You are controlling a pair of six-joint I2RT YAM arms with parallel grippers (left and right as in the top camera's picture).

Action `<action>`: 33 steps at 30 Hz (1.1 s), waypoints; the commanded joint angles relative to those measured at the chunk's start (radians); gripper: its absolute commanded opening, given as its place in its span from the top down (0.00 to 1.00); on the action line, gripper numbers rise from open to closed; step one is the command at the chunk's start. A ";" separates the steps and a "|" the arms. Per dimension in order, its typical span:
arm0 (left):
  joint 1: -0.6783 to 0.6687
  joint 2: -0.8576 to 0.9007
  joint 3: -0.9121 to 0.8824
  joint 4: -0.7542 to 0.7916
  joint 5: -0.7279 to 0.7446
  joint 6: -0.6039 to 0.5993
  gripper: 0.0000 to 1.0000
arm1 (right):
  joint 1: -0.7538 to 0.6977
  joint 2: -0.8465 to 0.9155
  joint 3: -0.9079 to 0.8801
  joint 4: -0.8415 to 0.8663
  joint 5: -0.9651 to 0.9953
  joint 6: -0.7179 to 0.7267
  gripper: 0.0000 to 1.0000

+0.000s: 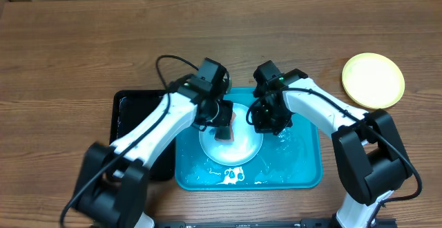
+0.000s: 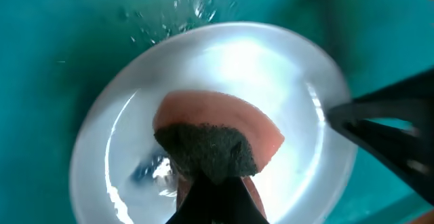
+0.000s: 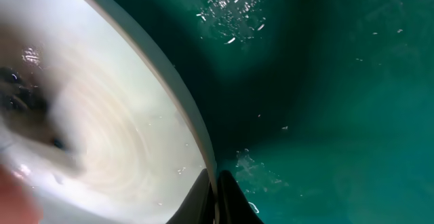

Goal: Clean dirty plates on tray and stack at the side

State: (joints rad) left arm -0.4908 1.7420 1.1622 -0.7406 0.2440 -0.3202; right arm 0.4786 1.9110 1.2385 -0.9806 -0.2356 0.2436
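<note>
The wooden table [image 1: 69, 48] is carrying the blue tray [image 1: 304, 176] at its middle. The tray is looking wet, with white foam gathering along its near edge. A black tray [image 1: 131, 117] is lying just beside it on the left. We cannot tell whether the two rims are touching.

One pale plate [image 1: 238, 157] is lying flat inside the blue tray, toward its left half, glistening with water.

The left claw [image 1: 223, 126] is reaching over this plate from the left. It is clenching a sponge [image 2: 210, 146] with a pink-orange body and a dark scouring face. In the left wrist view the sponge is held above the plate's centre, not touching it. The dark face is turning up toward the camera.

The right claw [image 3: 217, 191] is coming in from the right and pinching the plate's right rim. Its fingertips are meeting tight on the edge, right where the plate is overhanging the tray floor. Droplets are scattering on the tray just beyond them.

A yellow plate [image 1: 373, 81] is lying alone on the bare table at the far right, well apart from the blue tray and both arms.
</note>
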 commanded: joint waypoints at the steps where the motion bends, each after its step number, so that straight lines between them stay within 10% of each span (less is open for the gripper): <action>1: -0.003 0.094 0.007 0.016 0.016 0.046 0.96 | -0.002 -0.002 -0.003 0.007 -0.005 0.019 0.96; 33: -0.033 0.272 0.014 0.078 0.475 0.409 0.96 | -0.003 -0.002 -0.003 0.011 -0.005 0.019 0.96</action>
State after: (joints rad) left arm -0.5041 1.9865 1.1954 -0.6643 0.6563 0.0383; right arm 0.4690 1.9160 1.2327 -0.9867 -0.1982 0.2577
